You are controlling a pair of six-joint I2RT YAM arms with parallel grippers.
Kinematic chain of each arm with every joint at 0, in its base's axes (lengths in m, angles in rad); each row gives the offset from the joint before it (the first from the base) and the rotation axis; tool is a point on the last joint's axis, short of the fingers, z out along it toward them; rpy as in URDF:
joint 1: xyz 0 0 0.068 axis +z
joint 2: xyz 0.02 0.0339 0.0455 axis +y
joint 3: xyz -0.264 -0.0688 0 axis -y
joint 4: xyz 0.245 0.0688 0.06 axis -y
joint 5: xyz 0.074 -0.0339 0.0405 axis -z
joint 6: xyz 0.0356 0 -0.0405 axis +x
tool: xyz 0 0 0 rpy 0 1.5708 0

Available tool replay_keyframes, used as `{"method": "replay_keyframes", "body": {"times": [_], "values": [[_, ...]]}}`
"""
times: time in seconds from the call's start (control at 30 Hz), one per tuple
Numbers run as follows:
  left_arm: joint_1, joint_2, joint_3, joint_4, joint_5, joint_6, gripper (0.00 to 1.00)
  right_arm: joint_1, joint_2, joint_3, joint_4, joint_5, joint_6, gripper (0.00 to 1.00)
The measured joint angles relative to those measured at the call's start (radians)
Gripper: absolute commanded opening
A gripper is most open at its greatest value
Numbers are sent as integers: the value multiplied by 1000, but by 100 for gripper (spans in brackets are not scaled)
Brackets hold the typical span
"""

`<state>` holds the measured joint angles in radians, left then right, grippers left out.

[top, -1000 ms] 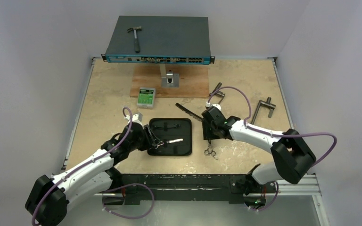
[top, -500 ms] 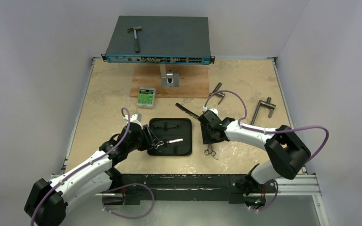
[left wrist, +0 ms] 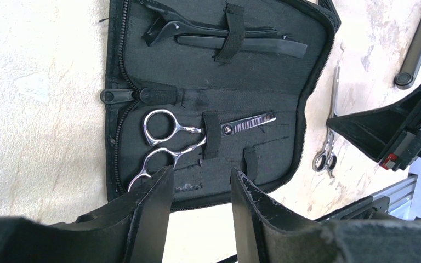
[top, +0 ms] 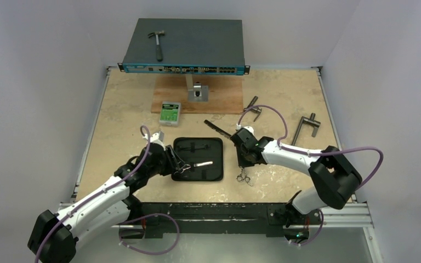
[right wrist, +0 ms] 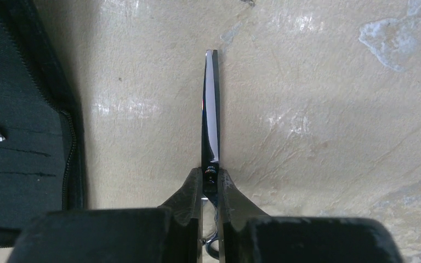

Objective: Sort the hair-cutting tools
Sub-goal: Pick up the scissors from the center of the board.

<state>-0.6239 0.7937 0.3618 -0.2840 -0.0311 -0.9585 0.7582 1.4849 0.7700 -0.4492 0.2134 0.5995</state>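
While the right tool (right wrist: 210, 178) is clamped on the plain scissors (right wrist: 211, 109) at their pivot on the worktop (right wrist: 334, 120) beside the zip case (left wrist: 290, 87), the left tool (left wrist: 200, 181) hangs, fingers apart, over the thinning scissors (left wrist: 235, 126) strapped inside.

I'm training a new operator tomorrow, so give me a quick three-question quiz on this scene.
1. What is the right gripper shut on? A) the black comb B) the loose scissors C) a hair clip
2. True or false: both pairs of scissors sit inside the black zip case.
3. Fill the gap: the hammer lies on top of the ____.
Key: 1 B; 2 false, only the thinning scissors are strapped in; 3 network switch.
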Motion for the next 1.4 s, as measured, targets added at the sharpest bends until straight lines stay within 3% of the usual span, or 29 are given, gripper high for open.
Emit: {"method": "replay_keyframes", "body": {"times": [0.3, 0.63, 0.93, 1.17, 1.4], "values": [[0, -14, 1, -42, -14, 0, 42, 34, -159, 53, -134, 52, -37, 0], [0, -179, 1, -54, -26, 2, 43, 277, -196, 230, -187, 52, -235, 0], [0, -285, -21, 89, 37, 4, 43, 485, 47, 352, -274, 65, -411, 0], [0, -280, -172, 314, 169, -50, 43, 502, 41, 378, -309, 39, -475, 0], [0, -221, -185, 468, 273, -53, 43, 504, 29, 392, -283, 18, -481, 0]]}}
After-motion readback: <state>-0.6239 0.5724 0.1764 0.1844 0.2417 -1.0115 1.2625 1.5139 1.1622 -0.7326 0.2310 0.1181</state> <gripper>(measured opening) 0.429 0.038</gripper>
